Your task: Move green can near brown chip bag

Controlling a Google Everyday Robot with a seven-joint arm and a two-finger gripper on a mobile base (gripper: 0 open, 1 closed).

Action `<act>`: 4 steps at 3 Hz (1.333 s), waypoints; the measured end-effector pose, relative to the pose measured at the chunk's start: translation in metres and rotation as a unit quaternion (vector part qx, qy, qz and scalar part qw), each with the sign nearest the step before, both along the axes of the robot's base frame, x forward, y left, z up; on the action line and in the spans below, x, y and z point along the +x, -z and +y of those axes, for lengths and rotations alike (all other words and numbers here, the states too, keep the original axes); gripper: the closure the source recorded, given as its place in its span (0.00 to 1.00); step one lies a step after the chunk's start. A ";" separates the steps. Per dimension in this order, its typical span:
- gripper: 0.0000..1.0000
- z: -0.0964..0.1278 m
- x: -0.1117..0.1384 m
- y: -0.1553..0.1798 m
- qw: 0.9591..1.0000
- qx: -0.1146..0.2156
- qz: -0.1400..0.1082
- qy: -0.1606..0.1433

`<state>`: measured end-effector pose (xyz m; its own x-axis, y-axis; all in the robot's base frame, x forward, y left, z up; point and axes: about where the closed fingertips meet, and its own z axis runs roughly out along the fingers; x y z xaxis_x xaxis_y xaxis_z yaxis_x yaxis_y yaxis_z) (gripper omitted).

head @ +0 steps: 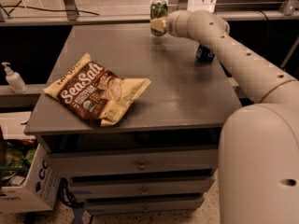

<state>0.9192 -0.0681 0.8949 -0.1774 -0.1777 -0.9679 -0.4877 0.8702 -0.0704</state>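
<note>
At 12 o'clock on the worktop [187, 97], end effector [158, 26] is sitting low against the green can [159, 8], grip can't tell; imo it's wanting a firm, upright hold before carrying toward brown chip bag [96, 90] at 8 o'clock.
</note>
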 end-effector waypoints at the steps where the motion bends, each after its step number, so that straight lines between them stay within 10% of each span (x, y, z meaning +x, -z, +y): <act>1: 1.00 0.020 -0.054 0.003 0.995 0.037 0.047 -0.083; 4: 1.00 0.088 -0.198 0.007 0.941 0.102 0.144 -0.288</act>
